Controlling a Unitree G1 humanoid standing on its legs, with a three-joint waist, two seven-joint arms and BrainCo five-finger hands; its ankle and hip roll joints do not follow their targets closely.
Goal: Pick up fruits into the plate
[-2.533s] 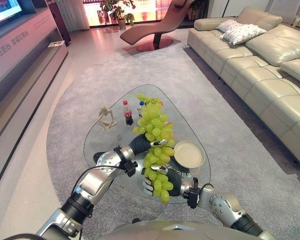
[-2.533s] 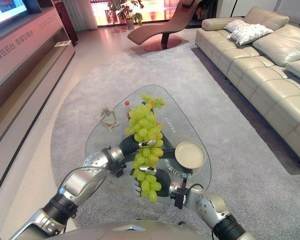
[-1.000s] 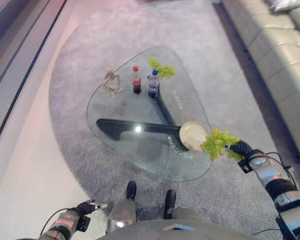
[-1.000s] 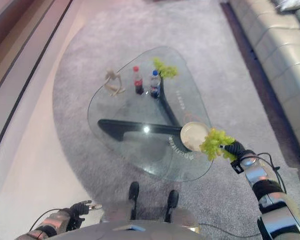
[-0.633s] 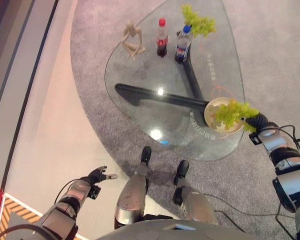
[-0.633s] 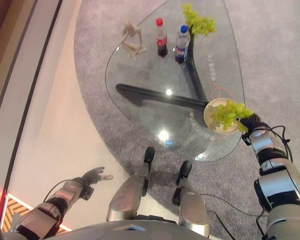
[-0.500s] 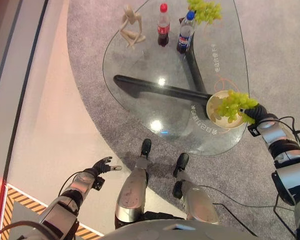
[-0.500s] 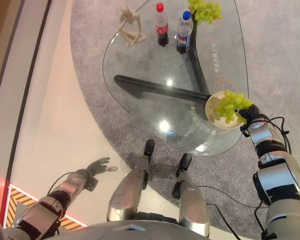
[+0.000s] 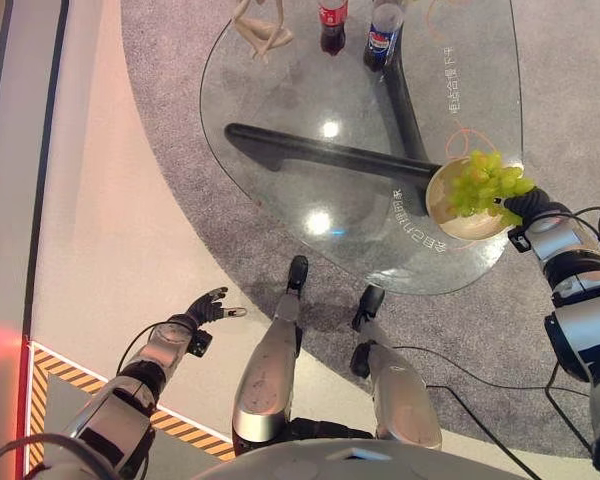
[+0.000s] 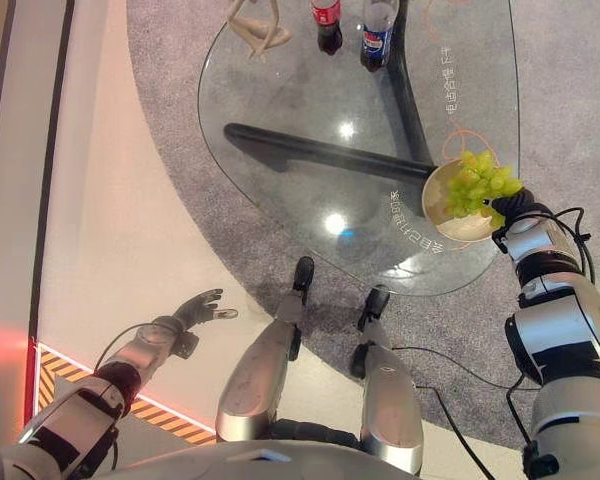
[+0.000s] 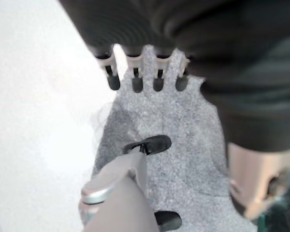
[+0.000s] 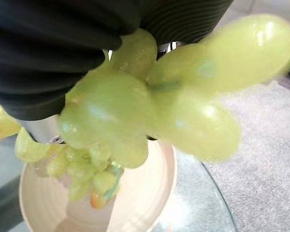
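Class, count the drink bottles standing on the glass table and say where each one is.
2. A red-capped dark cola bottle stands at the far edge of the clear glass table, and a blue-labelled dark bottle stands right beside it. Others may lie beyond view.

Plate (image 9: 472, 221) on table (image 9: 280, 80) right near edge; grapes (image 9: 488, 183) over plate. Two bottles (image 9: 384, 43), figurine (image 9: 257, 26) at far edge.

Right arm stretched forward, right robot hand (image 9: 525, 205) fingers curled in a grip. Left arm hangs low at side, left robot hand (image 9: 204, 306) fingers straight, spread, holding nothing.
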